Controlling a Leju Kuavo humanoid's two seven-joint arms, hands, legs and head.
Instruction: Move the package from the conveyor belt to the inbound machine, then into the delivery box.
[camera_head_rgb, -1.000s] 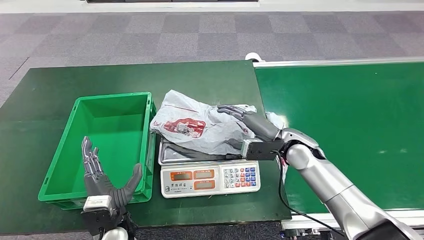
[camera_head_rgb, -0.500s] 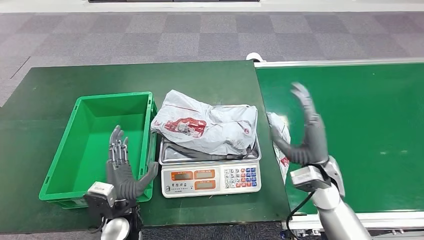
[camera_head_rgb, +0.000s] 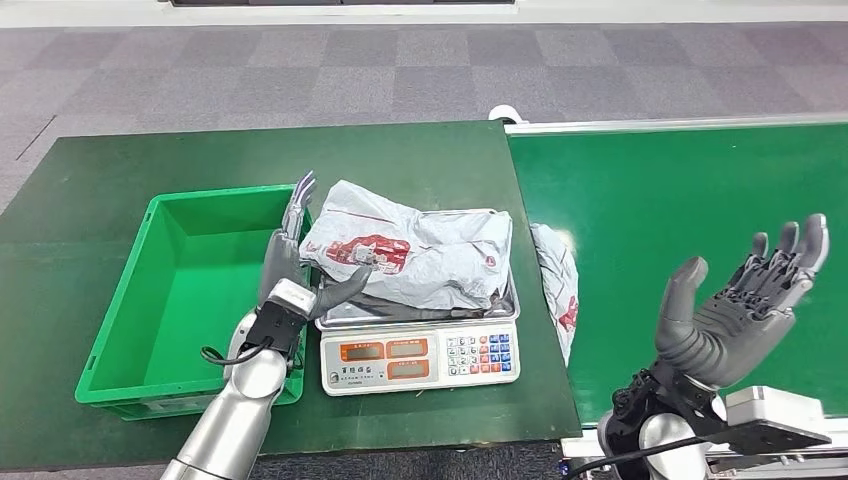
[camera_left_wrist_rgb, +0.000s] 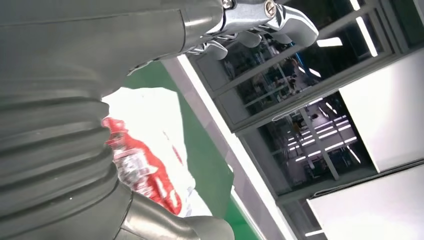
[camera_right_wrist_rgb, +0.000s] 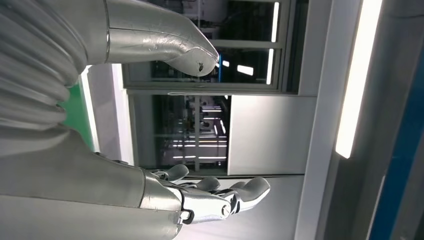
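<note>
You had the package (camera_head_rgb: 415, 255) lying on the scale (camera_head_rgb: 420, 358) — a grey-white plastic bag with a red print, spread over the steel tray and hanging a little past its left edge. The scale stood on the dark green table (camera_head_rgb: 120, 180), just beside the green box (camera_head_rgb: 120, 350), which had nothing in it. Your left hand (camera_head_rgb: 300, 270) was at the left end of the package, between box and scale, with fingers pointing up along the bag and the thumb stretched over its edge; the fingers were apart, and I could not tell if they really touched the bag. In the left wrist view the bag (camera_left_wrist_rgb: 150, 150) was close in front of the palm. Your right hand (camera_head_rgb: 735, 305) was raised over the belt (camera_head_rgb: 700, 190), well apart from the package, palm up, fingers spread, holding nothing. A second bag (camera_head_rgb: 558, 285) hung at the gap between table and belt.
</note>
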